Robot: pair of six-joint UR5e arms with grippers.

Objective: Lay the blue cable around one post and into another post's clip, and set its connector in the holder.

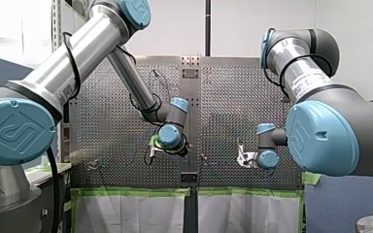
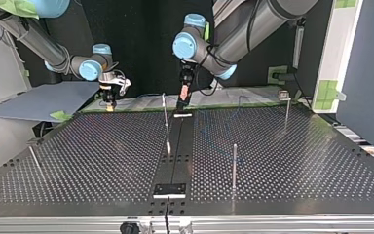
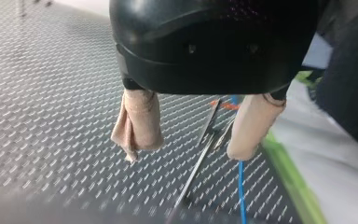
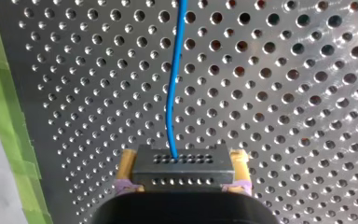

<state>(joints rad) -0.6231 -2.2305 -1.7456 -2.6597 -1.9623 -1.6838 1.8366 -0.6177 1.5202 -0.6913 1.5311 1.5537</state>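
Your right gripper (image 4: 184, 161) is clamped on the dark connector (image 4: 182, 172), with a yellow pad at each end. The blue cable (image 4: 170, 93) leaves the connector's holed face and runs ahead of the fingers over the perforated table (image 4: 307, 116).

Your left gripper (image 3: 186, 150) stands wide and holds nothing; its beige pads (image 3: 140, 126) are well apart, a thin metal post (image 3: 198, 161) leans in the gap ahead of them, and a stretch of the cable passes under one pad.

In the top view the right gripper hangs at ten o'clock by the table's far edge, and the left one at twelve o'clock over the bare central strip (image 2: 175, 146) that joins the two dark holed plates. A black block (image 2: 170, 190) sits on that strip at six o'clock. One upright post (image 2: 234, 165) stands at five o'clock and another (image 2: 286, 109) at three.

Green tape (image 4: 9, 116) lines the table's edge, with a white sheet (image 3: 335, 163) beyond it; a grey board (image 2: 44, 100) lies at nine o'clock; behind the arms the room is black.
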